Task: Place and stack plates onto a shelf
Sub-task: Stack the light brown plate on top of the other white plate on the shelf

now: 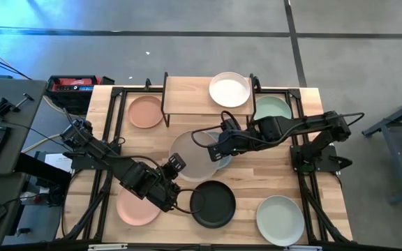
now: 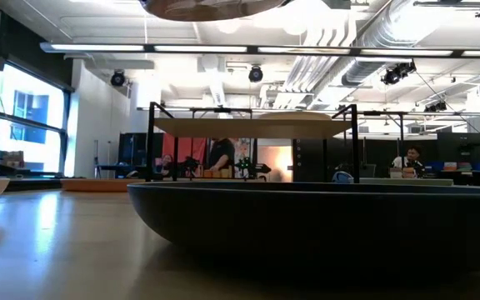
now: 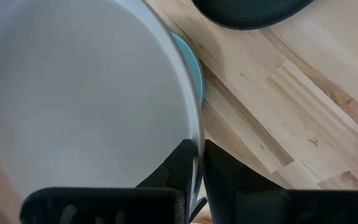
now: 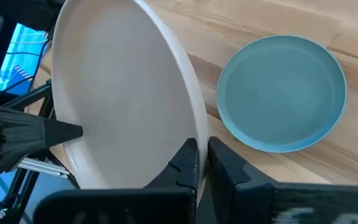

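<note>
Item one, grey plate (image 1: 192, 157): held tilted above the middle of the table (image 1: 271, 174), gripped at opposite edges by both of my arms. My left gripper (image 3: 199, 146) has its fingers pressed together on the plate's rim at the side nearer the black plate. My right gripper (image 4: 202, 144) is pinched tight on the rim at the far side, reaching in from the right. Item two, blue plate (image 4: 283, 93): flat on the table just beneath the right gripper, mostly hidden from above. Item three, shelf (image 1: 187, 94): at the back of the table, carrying one white plate (image 1: 229, 89) on its right half. Item four, peach plate (image 1: 145, 111): on the table just left of the shelf. Item five, pale green plate (image 1: 274, 108): just right of the shelf. Front row, left to right: second peach plate (image 1: 132, 209), partly under my left arm; black plate (image 1: 213, 203); second pale green plate (image 1: 280, 219). In the low view, the dark round shape at the top is probably the held plate's underside.
</note>
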{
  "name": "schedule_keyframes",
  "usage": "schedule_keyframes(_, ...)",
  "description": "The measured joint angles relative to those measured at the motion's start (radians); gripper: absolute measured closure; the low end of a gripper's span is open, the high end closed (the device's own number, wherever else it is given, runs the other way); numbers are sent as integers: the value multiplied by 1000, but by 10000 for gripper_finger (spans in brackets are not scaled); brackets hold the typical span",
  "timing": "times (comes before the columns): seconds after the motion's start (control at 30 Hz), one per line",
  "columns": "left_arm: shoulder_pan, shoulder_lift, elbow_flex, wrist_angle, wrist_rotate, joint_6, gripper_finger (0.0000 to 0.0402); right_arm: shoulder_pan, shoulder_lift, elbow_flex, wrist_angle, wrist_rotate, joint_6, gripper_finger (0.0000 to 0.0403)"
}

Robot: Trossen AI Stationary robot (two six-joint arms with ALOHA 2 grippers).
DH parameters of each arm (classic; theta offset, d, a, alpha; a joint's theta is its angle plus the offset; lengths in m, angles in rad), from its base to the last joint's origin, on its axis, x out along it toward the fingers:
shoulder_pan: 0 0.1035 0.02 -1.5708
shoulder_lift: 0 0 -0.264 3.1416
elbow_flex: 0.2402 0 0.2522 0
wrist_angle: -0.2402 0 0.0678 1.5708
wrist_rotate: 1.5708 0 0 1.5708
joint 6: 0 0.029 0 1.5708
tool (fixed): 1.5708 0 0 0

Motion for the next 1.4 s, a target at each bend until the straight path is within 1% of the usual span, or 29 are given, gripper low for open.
schedule_keyframes(0.1,4,0,0,-1,11,-31,365,0,0,0,0,0,8,402)
schedule_keyframes(0.27,22,0,0,0,76,-92,335,0,0,0,-1,1,19,402)
schedule_keyframes(0.47,21,0,0,0,74,-173,311,0,0,0,-35,3,34,403)
schedule_keyframes(0.63,21,-7,0,1,66,-247,311,-14,0,0,-42,1,32,403)
schedule_keyframes(0.77,21,-23,0,-1,34,-291,311,-27,0,0,-47,0,31,402)
schedule_keyframes(1.1,20,-63,0,-5,27,-299,311,-47,-2,0,-52,3,29,402)
schedule_keyframes(1.27,21,-62,0,-7,66,-300,311,-54,-2,0,-43,0,29,402)
schedule_keyframes(1.33,21,-61,0,-7,60,-300,312,-61,-4,0,-42,-3,29,402)
schedule_keyframes(1.4,20,-61,0,-10,28,-300,311,-69,-4,0,-43,-5,29,402)
